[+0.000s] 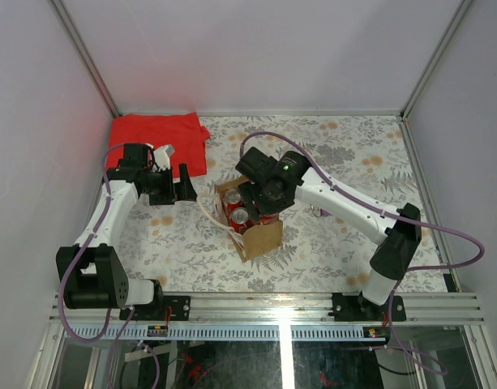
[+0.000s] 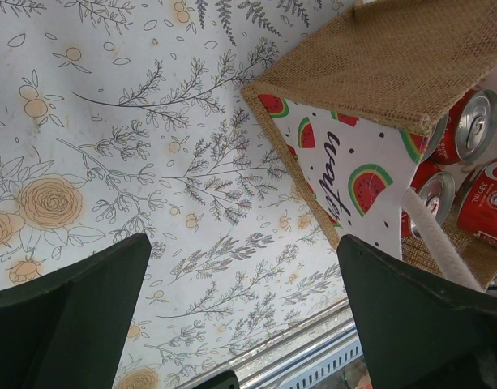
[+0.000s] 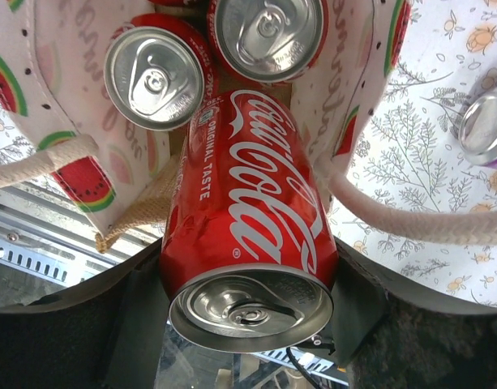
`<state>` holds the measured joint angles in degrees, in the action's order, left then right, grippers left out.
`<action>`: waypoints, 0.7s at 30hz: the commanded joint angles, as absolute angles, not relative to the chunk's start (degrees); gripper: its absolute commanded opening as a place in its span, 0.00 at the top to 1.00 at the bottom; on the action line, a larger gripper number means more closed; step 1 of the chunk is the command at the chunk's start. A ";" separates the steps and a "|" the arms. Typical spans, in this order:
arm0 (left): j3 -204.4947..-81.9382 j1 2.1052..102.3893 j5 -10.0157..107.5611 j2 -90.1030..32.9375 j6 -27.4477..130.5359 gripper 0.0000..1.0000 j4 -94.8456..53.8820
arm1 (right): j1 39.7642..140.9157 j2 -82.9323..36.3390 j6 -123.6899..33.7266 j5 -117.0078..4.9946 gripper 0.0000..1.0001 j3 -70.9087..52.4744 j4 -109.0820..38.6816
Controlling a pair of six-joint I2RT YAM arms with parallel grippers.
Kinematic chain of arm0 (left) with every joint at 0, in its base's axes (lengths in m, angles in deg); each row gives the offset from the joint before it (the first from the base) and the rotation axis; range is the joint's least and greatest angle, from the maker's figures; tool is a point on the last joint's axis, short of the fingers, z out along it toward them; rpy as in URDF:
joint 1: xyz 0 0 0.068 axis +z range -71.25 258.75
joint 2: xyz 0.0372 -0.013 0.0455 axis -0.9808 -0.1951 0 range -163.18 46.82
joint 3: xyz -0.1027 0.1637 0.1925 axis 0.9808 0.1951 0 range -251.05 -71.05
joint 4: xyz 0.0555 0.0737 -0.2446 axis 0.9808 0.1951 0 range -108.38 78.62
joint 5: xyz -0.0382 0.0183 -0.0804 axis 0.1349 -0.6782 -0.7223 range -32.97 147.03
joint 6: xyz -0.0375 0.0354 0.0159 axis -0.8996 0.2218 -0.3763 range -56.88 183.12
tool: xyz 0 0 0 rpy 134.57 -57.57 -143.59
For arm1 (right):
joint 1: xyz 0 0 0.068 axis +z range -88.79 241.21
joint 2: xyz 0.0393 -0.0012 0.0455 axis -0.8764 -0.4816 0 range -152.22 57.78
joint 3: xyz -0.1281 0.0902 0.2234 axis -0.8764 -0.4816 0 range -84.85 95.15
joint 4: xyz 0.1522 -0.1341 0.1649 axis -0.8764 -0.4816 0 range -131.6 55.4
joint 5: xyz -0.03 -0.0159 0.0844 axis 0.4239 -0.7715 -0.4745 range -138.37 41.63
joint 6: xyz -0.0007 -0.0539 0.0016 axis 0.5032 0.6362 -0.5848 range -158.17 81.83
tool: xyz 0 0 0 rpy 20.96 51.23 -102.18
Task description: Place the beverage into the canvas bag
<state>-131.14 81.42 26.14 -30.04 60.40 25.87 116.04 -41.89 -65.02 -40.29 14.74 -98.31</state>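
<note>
**Right gripper (image 3: 244,279) grasps a red cola can (image 3: 248,194) at the mouth of the canvas bag (image 1: 263,239)**

The right gripper's dark fingers press on both sides of the cola can near its top end. The silver lid with its pull tab faces the wrist camera. The can's other end points down into the open bag, between the two white lining walls printed with watermelon slices. Two more cans (image 3: 155,77) stand upright inside the bag, tops showing, just beyond the held one. A cream rope handle (image 3: 410,219) curves past the right side of the held can.

The left gripper (image 2: 244,243) is released, its jaws spread wide with nothing between them. It hovers over the flowered table (image 1: 353,154) just beside the bag's burlap corner. From above, the bag stands near the middle of the table between the two arms. A folded red cloth (image 1: 159,134) lies at the far left corner, well apart from the bag. One loose can (image 3: 483,121) with a silver top lies on its side on the table to the right of the bag.
</note>
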 commanded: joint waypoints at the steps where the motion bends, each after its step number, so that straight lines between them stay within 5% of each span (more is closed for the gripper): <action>1: -132.46 81.55 25.30 -30.13 60.85 0.00 25.84 | 116.69 -37.84 -66.53 -38.81 1.00 13.86 -96.70; 21: -132.12 81.38 25.70 -29.58 61.27 0.00 25.88 | 116.73 -50.78 -64.99 -36.33 1.00 20.10 -99.83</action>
